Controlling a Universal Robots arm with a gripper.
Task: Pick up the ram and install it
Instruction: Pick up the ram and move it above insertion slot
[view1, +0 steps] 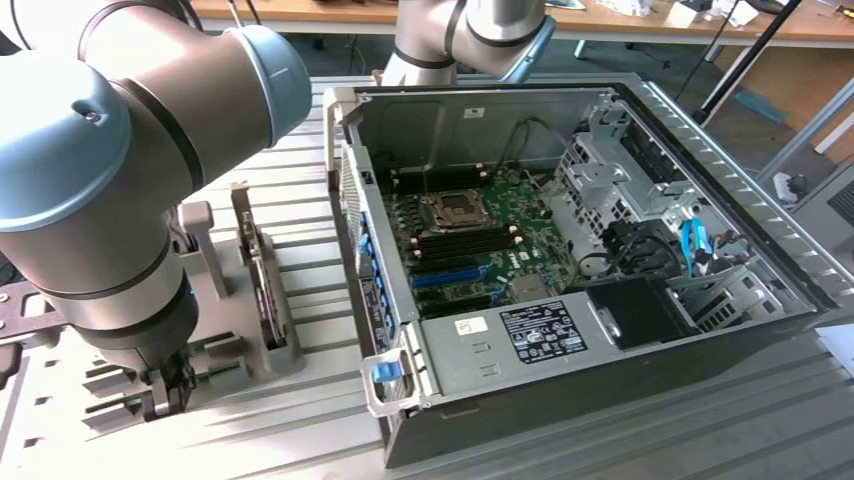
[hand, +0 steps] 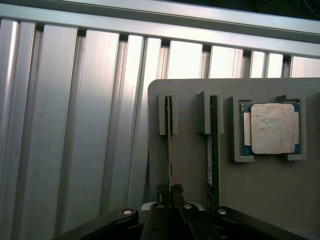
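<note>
Wrist view: our gripper (hand: 170, 192) is clenched on the edge of the ram (hand: 169, 145). The ram stands seated in the grey holder (hand: 190, 170), just beside a second stick (hand: 212, 150). We judge it gripped but not yet lifted. The open case (view1: 441, 115) lies on the exterior view's right, so the whole install remains.

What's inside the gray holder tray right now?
The gray holder keeps the ram and a second stick on edge in slots, a processor chip flat in its pocket. The gripper covers the sticks' near ends.
</note>
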